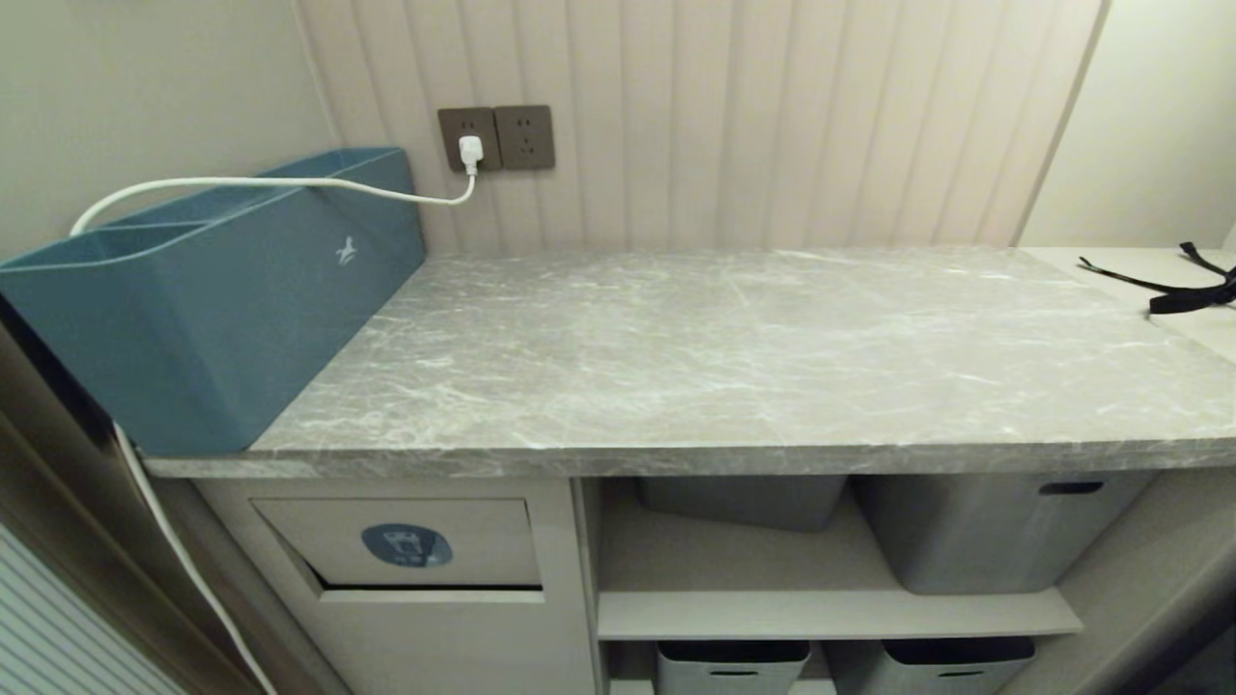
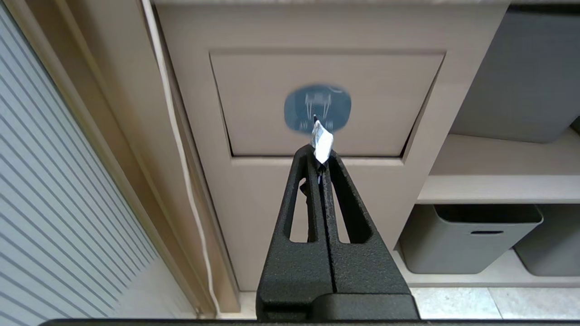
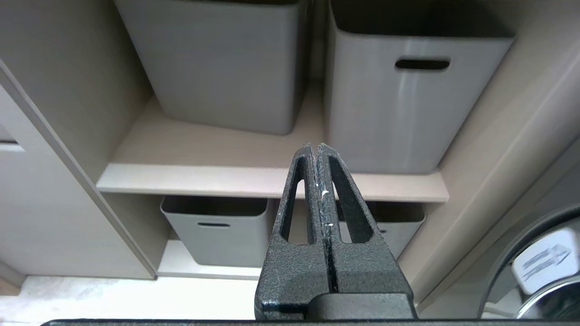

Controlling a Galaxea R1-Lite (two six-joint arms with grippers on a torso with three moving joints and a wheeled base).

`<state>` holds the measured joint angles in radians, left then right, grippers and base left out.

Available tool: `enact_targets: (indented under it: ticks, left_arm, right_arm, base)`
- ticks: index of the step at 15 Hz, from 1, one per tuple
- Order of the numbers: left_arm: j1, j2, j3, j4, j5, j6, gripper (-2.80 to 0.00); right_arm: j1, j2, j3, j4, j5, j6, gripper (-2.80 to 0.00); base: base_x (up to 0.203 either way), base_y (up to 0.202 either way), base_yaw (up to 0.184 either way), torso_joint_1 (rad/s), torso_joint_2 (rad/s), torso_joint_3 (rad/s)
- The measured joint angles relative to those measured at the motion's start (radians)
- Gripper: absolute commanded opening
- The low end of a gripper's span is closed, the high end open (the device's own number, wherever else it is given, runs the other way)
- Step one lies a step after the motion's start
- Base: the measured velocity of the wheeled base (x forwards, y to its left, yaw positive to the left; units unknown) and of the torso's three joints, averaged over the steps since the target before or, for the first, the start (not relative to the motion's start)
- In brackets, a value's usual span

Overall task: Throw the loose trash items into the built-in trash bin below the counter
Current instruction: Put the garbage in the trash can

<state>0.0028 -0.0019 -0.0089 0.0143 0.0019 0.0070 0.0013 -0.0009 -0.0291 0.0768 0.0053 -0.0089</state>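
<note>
Okay, I see the beige tilt flap with blue oval bin sticker [image 1: 406, 543] under the grey marble-look table [image 1: 734, 357], at its left end. Left claw [image 2: 321, 156], clenched on a small white scrap [image 2: 322, 141], faces it. Right claw [image 3: 316, 149] clenched, probably on something thin, facing grey plastic tubs [image 3: 398, 104].

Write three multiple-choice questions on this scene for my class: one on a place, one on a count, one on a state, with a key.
1. Where does the blue box stand?
A. on the counter's left end
B. on a shelf
C. on the floor
2. How many grey tubs show below the counter in the head view?
A. two
B. four
C. six
3. The left gripper is:
A. wide open
B. shut on a small white scrap
C. shut on a cup
Key: 1 A, it sits on the counter by the wall; 2 B, two above, two below; 3 B, the scrap pokes from closed tips.
</note>
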Motion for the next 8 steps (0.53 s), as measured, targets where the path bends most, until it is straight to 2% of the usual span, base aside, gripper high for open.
enact_targets:
  ticks: [8]
  left_arm:
    - [0.0,0.0,0.0,-0.001,0.002,-0.001,-2.8]
  right_arm:
    - [0.0,0.0,0.0,0.0,0.0,0.0,-2.8]
  base:
    - [0.0,0.0,0.0,-0.189,0.48,0.289]
